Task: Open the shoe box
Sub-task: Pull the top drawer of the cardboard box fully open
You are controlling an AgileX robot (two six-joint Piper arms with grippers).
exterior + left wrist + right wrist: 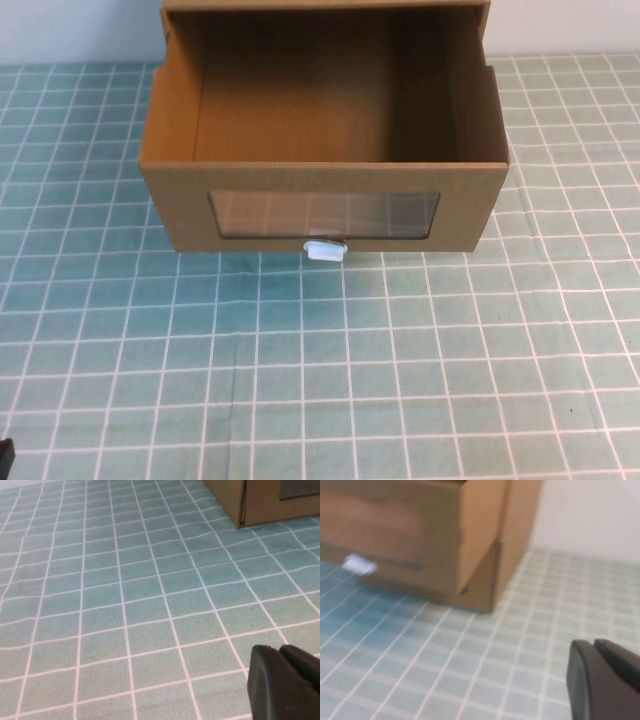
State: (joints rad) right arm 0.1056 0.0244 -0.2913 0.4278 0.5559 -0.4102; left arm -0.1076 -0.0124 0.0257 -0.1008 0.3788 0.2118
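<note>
Box (325,190), judged light but crushable, is best taken by its tab (325,250). Low over the worktop (300,380), left hand (279,652) and right hand (594,645) are closed, empty.

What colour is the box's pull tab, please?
The pull tab is white, best seen in the high view.

Soft even light, faint shadow beneath the shoe box (325,178) (right wrist view blurred)

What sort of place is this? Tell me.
Probably a robot lab setup: green grid cloth, one cardboard shoe box standing open, and the left gripper and right gripper low over the cloth near it, jaws shut.
</note>
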